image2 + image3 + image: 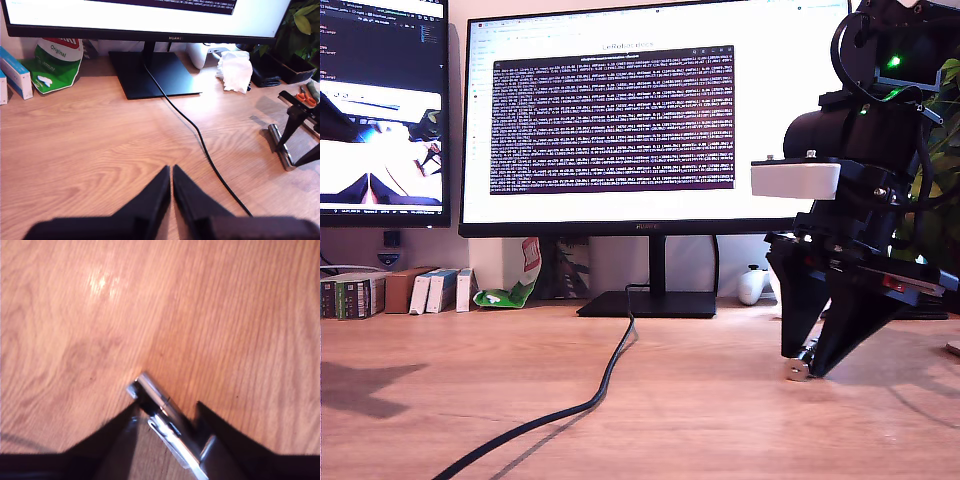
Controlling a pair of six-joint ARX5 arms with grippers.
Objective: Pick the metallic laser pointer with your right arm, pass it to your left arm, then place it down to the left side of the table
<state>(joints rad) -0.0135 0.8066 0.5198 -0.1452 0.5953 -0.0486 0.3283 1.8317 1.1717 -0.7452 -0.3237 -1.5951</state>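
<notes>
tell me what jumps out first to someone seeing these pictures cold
The big lit monitor full of terminal text fills the back of the exterior view. At that view's right, my second gripper is down at the table, its fingers around the metallic laser pointer, whose silver end pokes out. A black cable snakes from the monitor stand toward the front edge, and my first gripper hovers shut over bare wood.
</notes>
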